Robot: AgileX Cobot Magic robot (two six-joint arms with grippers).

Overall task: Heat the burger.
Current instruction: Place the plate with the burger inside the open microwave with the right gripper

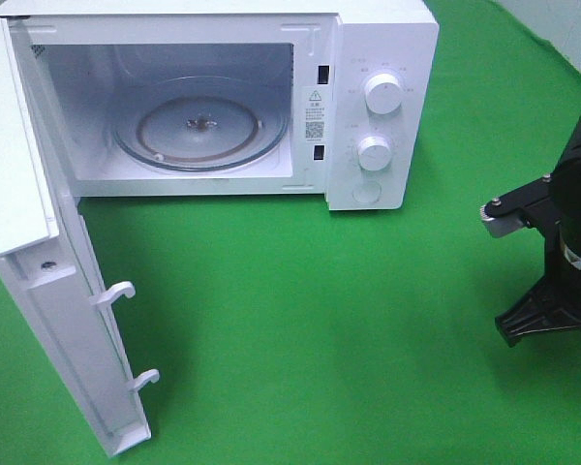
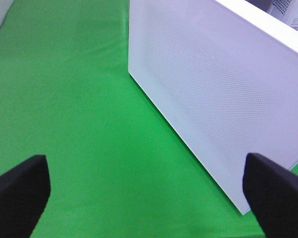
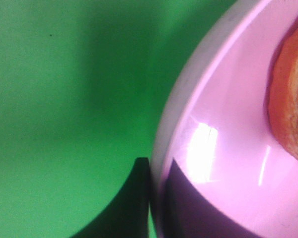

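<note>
The green cloth (image 1: pixel 320 320) covers my whole workspace. At the back of it stands the white microwave (image 1: pixel 387 39), its cavity facing me. Its door (image 1: pixel 39 242) is swung fully open to the left, with the inner face and two latch hooks (image 1: pixel 116 291) showing. On my left wrist feed I see the door's outer face, white with a fine dotted mesh, standing on edge just above the cloth.

The right arm (image 1: pixel 571 242) is at the right edge of the high view, well apart from the microwave. Inside the cavity lies the glass turntable (image 1: pixel 201 124).

I get the pink plate (image 3: pixel 228 148) on the right wrist feed only, with its rim curving against the green. I cannot tell whether it rests on the cloth or is held off it. The burger (image 3: pixel 290 99) sits on that plate, and just a slice of its brown bun shows at the frame's edge. It is outside the high view.

The control panel carries two round knobs, upper (image 1: pixel 382 94) and lower (image 1: pixel 375 152), with a round button (image 1: pixel 366 191) beneath them.

The left gripper (image 2: pixel 146 193) hangs over bare cloth beside the door with its black fingertips (image 2: pixel 20 193) spread wide. The right gripper (image 3: pixel 154 196) shows only as dark shapes on either side of the plate's rim, and I cannot tell whether it is clamped there.
</note>
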